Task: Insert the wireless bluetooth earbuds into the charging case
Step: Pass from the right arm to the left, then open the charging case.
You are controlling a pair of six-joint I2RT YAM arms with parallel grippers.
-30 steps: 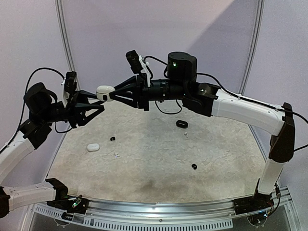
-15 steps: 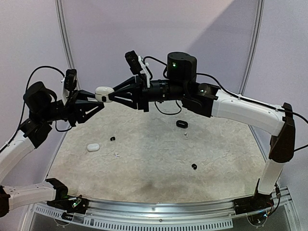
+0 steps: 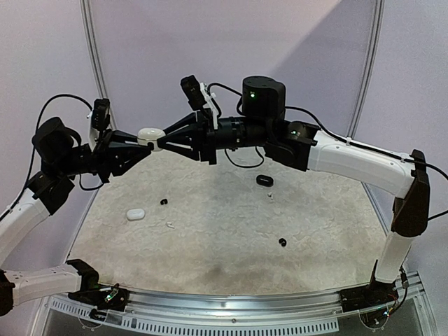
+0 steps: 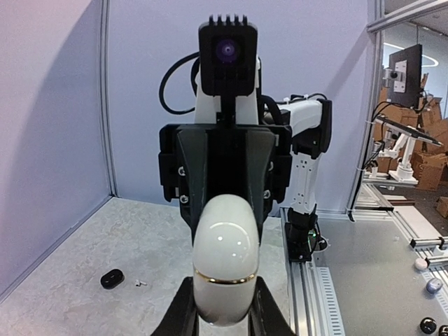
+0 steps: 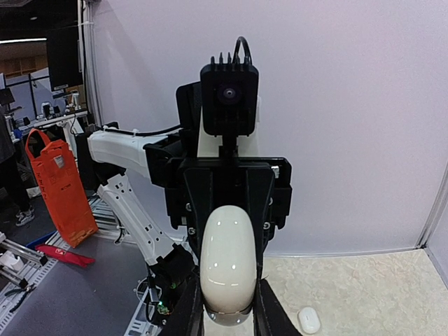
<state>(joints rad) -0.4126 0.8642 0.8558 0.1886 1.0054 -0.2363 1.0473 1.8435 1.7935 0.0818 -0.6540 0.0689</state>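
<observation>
A glossy white oval charging case [image 3: 149, 134] hangs in the air above the table's far left, held from both sides. My left gripper [image 3: 144, 142] is shut on one end of it and my right gripper [image 3: 160, 140] is shut on the other. In the left wrist view the charging case [image 4: 225, 259] shows a gold seam between my left gripper's [image 4: 224, 311] fingers. The right wrist view has the charging case [image 5: 228, 262] filling my right gripper [image 5: 228, 311]. Earbuds lie loose on the table: a black earbud [image 3: 164, 202], a white earbud [image 3: 169, 225] and another black earbud [image 3: 282, 242].
A second white case [image 3: 135, 214] lies on the table at the left, also seen as a white case [image 5: 309, 320]. A black case [image 3: 264, 180] sits at the back middle with a tiny white earbud [image 3: 270, 196] beside it. The table's rounded rim [image 3: 231, 297] runs along the near edge.
My left gripper has closed on the white charging case's free end. The right gripper has kept its hold, shifting slightly sideways.
</observation>
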